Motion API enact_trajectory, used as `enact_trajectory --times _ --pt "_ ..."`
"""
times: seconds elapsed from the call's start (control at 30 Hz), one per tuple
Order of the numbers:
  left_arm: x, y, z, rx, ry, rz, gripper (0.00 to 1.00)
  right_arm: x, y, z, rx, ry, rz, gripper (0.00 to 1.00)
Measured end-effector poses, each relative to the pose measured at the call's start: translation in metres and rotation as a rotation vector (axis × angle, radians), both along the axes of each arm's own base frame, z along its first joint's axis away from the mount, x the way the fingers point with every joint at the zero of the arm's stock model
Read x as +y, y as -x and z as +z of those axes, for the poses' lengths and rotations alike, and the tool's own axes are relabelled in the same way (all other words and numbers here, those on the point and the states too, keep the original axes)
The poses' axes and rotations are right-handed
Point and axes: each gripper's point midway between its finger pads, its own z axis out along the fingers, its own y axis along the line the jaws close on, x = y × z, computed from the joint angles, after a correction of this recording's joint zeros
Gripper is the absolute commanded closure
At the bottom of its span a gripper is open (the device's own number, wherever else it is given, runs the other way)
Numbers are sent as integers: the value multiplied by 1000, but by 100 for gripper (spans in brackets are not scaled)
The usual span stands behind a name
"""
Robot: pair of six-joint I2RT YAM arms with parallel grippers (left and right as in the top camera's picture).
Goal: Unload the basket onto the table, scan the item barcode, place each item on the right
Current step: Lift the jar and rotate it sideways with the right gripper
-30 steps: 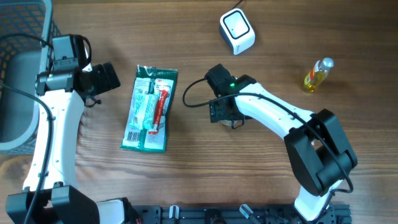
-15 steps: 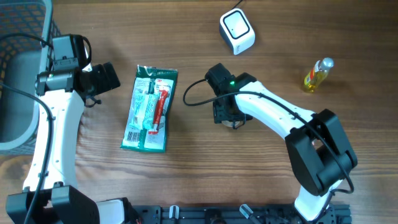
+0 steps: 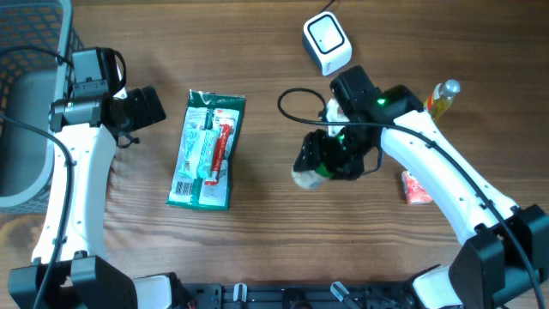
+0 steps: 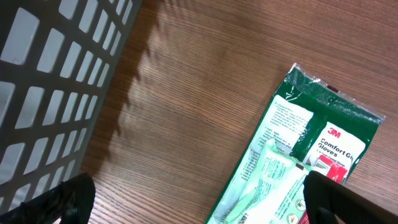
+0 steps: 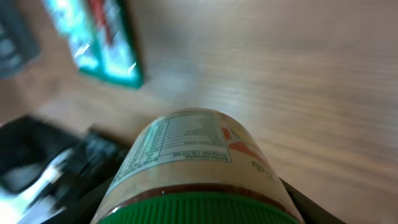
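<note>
Holding a jar [image 3: 305, 178] with a green lid, the right gripper [image 3: 324, 161] is clamped on the jar's sides. In the right wrist view you see the lid nearest the camera and a printed label panel on the jar's upper side. Note that the white scanner [image 3: 327, 43] sits beyond this gripper, toward the far edge of the table [image 3: 257, 257], well apart from the jar. A small red packet [image 3: 416, 187] lies to the gripper's right, and a yellow bottle [image 3: 437, 101] stands farther off on that side. The left gripper [image 3: 144, 107] is spread wide and holds nothing. A green glove packet [image 3: 206, 150] lies flat just beside it, and a grey basket [image 3: 26, 94] sits on its other side.
</note>
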Motion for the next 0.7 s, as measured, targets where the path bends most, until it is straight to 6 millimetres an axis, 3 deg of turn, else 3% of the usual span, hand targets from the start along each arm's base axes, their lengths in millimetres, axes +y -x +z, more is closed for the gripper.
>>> enact_trajectory --times 0.13,0.37,0.7 --pt "0 0 0 0 0 0 0 12 20 15 180 -77 -80 63" --pt "0 0 0 0 0 0 0 12 34 22 355 -51 -201 63" --pt "0 0 0 0 0 0 0 18 40 31 441 -81 -243 59"
